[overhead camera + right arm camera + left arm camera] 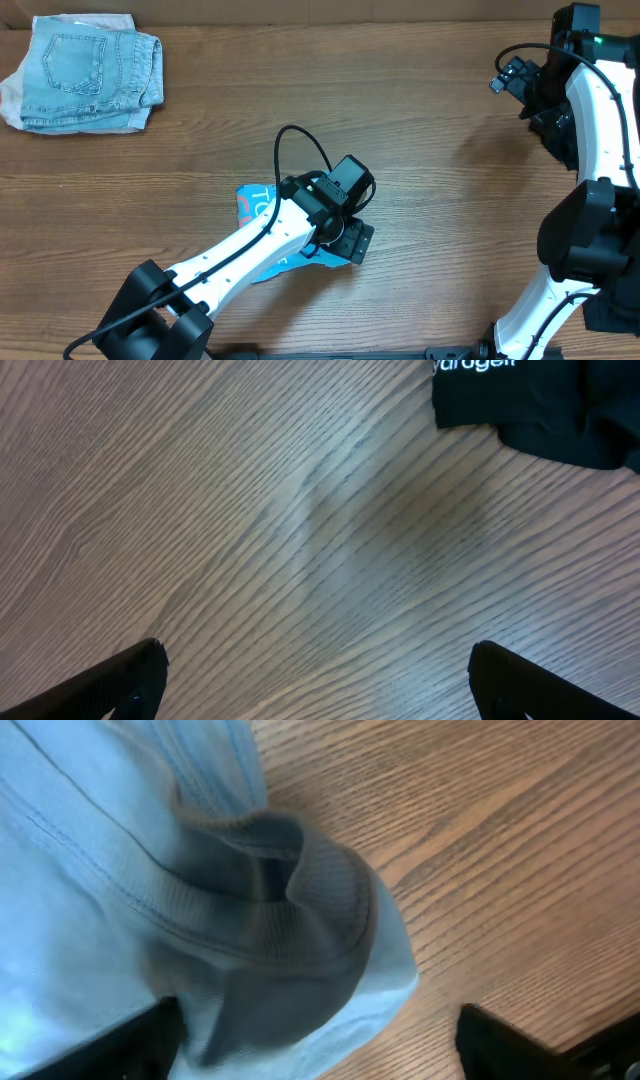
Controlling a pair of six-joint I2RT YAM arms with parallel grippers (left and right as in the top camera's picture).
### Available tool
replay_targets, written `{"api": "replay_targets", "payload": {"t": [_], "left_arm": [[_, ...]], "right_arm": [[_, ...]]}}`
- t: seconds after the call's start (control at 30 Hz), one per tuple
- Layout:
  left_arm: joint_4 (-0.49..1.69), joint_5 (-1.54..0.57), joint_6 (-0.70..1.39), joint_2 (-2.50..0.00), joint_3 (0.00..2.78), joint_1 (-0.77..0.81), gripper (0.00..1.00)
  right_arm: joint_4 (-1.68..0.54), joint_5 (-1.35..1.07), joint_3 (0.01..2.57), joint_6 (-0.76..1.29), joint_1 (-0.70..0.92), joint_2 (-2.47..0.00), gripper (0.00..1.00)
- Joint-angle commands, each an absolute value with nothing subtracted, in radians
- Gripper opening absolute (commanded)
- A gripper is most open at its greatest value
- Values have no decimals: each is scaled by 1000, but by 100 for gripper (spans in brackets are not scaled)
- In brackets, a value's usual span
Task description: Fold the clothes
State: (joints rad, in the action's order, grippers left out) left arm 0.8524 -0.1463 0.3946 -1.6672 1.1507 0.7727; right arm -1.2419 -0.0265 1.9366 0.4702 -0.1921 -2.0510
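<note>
Sky-blue T-shirt [248, 203] carries white and red print; black T-shirt [540, 405] white lettering; shorts [85, 70] pale washed denim; table [420, 120] brown wood-grain.

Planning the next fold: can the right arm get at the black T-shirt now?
Probably yes: the right gripper hangs open over the table, and the black T-shirt lies just ahead, nothing between.

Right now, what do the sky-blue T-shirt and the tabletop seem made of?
The light sky-blue T-shirt looks like soft knit jersey, probably cotton: ribbed collar, stitched seams, limp folds. The brown tabletop looks like matte wood or wood-grain laminate: long grain lines, little glare.
</note>
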Motion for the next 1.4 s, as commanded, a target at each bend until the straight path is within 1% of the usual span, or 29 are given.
{"api": "replay_targets", "payload": {"t": [0.0, 0.03, 0.17, 0.2, 0.23, 0.27, 0.37, 0.4, 0.53, 0.77, 0.97, 1.03, 1.07, 1.1, 1.13, 1.17, 1.27, 1.37], "left_arm": [[826, -171, 381, -1665, 1140, 781, 65], [820, -171, 381, -1665, 1139, 786, 61], [799, -163, 381, -1683, 1137, 812, 60], [796, -157, 381, -1691, 1137, 815, 56], [794, -157, 381, -1697, 1137, 818, 45], [793, -158, 381, -1701, 1137, 818, 31], [794, -158, 381, -1704, 1137, 818, 8], [794, -158, 381, -1703, 1137, 818, 4], [793, -169, 369, -1703, 1137, 818, 4], [808, -312, 340, -1704, 1137, 844, 4], [864, -263, 340, -1700, 1163, 890, 4], [905, -214, 342, -1693, 1211, 889, 8], [935, -167, 345, -1689, 1249, 889, 14], [956, -129, 344, -1686, 1278, 889, 30], [980, -76, 343, -1685, 1313, 889, 70], [999, -23, 337, -1686, 1343, 889, 100], [1002, 74, 291, -1686, 1370, 888, 100], [991, 71, 292, -1702, 1365, 873, 100]], "right_arm": [[-1238, -28, 1952, 467, -196, -2020, 100], [-1238, -28, 1952, 467, -196, -2020, 100], [-1238, -28, 1952, 467, -196, -2020, 100], [-1238, -28, 1952, 467, -196, -2020, 100], [-1238, -28, 1952, 467, -196, -2020, 100], [-1238, -28, 1952, 467, -196, -2020, 100], [-1238, -28, 1952, 467, -196, -2020, 100], [-1238, -28, 1952, 467, -196, -2020, 100], [-1238, -28, 1952, 467, -196, -2020, 100], [-1238, -28, 1952, 467, -196, -2020, 100], [-1238, -28, 1952, 467, -196, -2020, 100], [-1238, -28, 1952, 467, -196, -2020, 100], [-1238, -28, 1952, 467, -196, -2020, 100], [-1238, -28, 1952, 467, -196, -2020, 100], [-1238, -28, 1952, 467, -196, -2020, 100], [-1238, -28, 1952, 467, -196, -2020, 100], [-1238, -28, 1952, 467, -196, -2020, 100], [-1238, -28, 1952, 467, -196, -2020, 100]]}}
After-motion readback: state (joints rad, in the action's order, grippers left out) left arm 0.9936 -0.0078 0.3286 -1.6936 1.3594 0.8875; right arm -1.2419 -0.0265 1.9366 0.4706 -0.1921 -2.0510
